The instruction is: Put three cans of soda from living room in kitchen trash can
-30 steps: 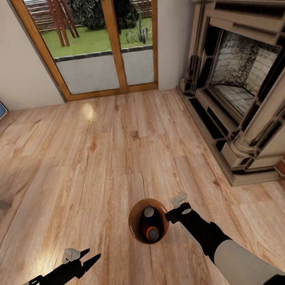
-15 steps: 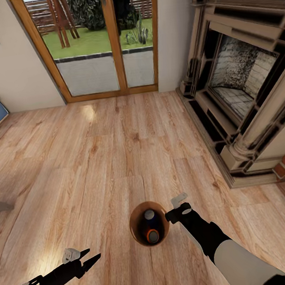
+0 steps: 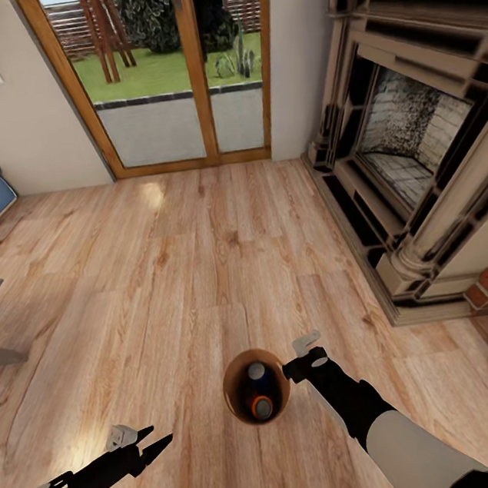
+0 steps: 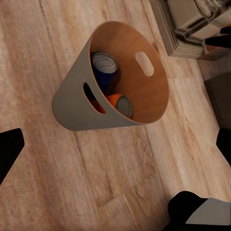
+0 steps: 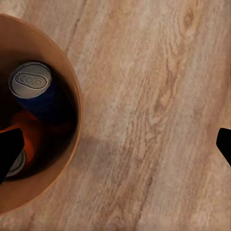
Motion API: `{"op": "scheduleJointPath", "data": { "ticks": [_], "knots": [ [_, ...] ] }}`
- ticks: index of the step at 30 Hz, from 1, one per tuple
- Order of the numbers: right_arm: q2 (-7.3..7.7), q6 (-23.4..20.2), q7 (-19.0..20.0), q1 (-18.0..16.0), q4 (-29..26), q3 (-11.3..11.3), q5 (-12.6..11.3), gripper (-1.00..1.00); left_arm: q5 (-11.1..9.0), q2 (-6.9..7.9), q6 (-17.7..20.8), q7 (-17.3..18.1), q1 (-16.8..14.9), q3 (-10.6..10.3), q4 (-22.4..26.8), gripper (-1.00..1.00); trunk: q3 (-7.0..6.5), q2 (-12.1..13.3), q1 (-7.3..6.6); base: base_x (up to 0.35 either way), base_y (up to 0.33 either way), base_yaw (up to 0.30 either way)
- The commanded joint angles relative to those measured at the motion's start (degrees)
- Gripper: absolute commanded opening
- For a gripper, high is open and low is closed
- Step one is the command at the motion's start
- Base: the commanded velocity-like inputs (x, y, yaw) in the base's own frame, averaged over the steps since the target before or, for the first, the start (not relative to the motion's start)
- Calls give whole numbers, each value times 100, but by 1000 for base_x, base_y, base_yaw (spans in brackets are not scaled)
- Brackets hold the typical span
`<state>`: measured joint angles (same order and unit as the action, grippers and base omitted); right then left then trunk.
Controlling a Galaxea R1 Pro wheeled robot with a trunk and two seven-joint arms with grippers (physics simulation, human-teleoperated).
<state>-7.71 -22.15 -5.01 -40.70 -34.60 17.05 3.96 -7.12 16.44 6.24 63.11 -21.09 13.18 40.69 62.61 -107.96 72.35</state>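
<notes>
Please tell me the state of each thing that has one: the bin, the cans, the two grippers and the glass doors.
tash can: upright on the wood floor, cans inside.
blue can: inside the bin, silver top up.
orange can: inside the bin, tilted.
left gripper: open, empty.
right gripper: jaws apart beside the rim.
glass doors: closed.

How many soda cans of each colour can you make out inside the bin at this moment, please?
Dark blue can: 1
Orange can: 1 clearly; more orange shows through the slot of the bin, can't tell if it's another can
Total clearly seen: 2
</notes>
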Motion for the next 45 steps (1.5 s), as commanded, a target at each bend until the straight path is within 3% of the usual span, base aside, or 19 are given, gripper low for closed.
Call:
{"op": "scheduleJointPath", "data": {
  "ticks": [1, 30, 45],
  "knots": [
    [-1, 0, 0, 0, -1, 0, 0, 100, 0, 0, 0, 0, 0, 0, 0, 100, -18, 42, -23, 0, 0, 0],
    [-2, 0, -1, 3, 6, 0, 0, 100, 0, 0, 0, 0, -1, 0, 0, 100, -742, 1205, -660, 0, 0, -48],
    [-2, -9, -9, 2, 6, 0, 0, 100, 0, -2, 0, 0, 0, 0, 0, 100, -1035, 1806, -989, 0, 0, -5]
  ]
}}
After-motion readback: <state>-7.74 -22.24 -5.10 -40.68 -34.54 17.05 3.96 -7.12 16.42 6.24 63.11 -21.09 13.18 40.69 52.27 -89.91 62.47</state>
